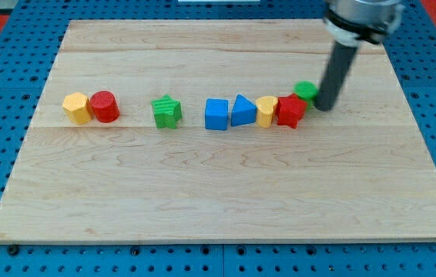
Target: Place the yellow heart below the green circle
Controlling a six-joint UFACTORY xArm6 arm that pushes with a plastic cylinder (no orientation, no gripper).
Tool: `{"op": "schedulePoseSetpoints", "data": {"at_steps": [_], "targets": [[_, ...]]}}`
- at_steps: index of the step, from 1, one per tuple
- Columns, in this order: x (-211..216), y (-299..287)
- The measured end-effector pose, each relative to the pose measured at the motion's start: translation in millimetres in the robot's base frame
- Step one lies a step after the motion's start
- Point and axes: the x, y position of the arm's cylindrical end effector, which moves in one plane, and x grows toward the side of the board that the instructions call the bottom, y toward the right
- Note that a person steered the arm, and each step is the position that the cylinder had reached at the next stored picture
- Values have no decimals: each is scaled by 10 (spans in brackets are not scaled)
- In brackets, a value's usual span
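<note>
Yellow heart (266,111) lies left of my tip (324,106).

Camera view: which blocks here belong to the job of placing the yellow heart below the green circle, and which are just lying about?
Job in hand:
- yellow heart, between the blue triangle and red star
- green circle, partly hidden behind the red star
- my tip, just right of the green circle

Lying about:
- yellow hexagon
- red cylinder
- green star
- blue cube
- blue triangle
- red star
</note>
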Motion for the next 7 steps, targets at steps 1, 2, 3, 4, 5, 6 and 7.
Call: {"op": "schedulePoseSetpoints", "data": {"at_steps": [1,2,3,4,5,6,7], "targets": [[-554,-578],[-897,-1143],[-663,-383],[305,-47],[484,38],[604,-133],[453,-767]]}}
